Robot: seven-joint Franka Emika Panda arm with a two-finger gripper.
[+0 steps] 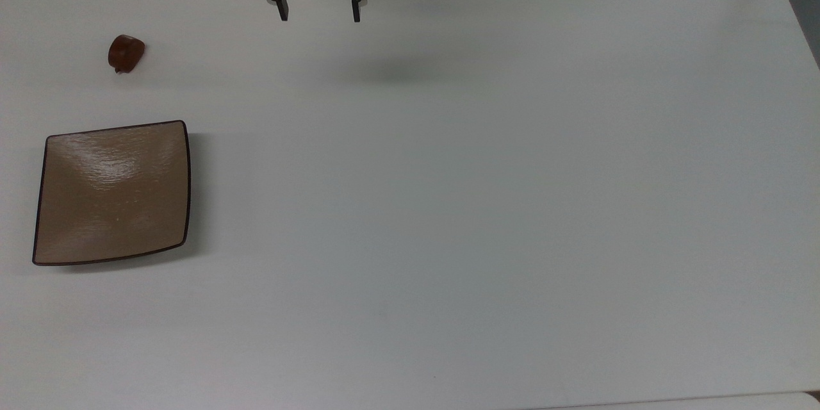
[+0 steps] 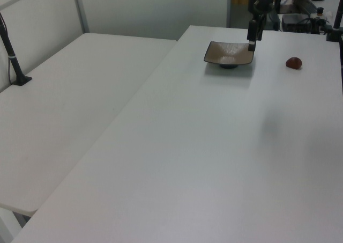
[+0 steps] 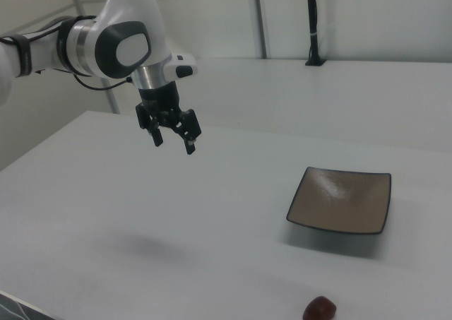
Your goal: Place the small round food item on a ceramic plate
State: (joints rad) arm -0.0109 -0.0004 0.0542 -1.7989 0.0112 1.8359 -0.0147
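White tabletop [image 1: 487, 205] carrying two items. Small round food item [image 1: 125, 53], dark reddish-brown, lies at the top view's far left, bare table around it. Square tan ceramic plate [image 1: 113, 193] sits nearer, below it in the top view, well apart and with nothing on it. Black two-finger gripper [image 1: 319, 15] hangs above the far edge, fingers spread wide, gripping nothing; white arm [image 3: 106, 44] reaches in from the right view's left.

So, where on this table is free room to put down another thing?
The table is bare across the top view's middle and right, from the ceramic plate to the far edge. The top view's left strip is taken: the food item lies above the plate. The open hand hangs above the top edge.
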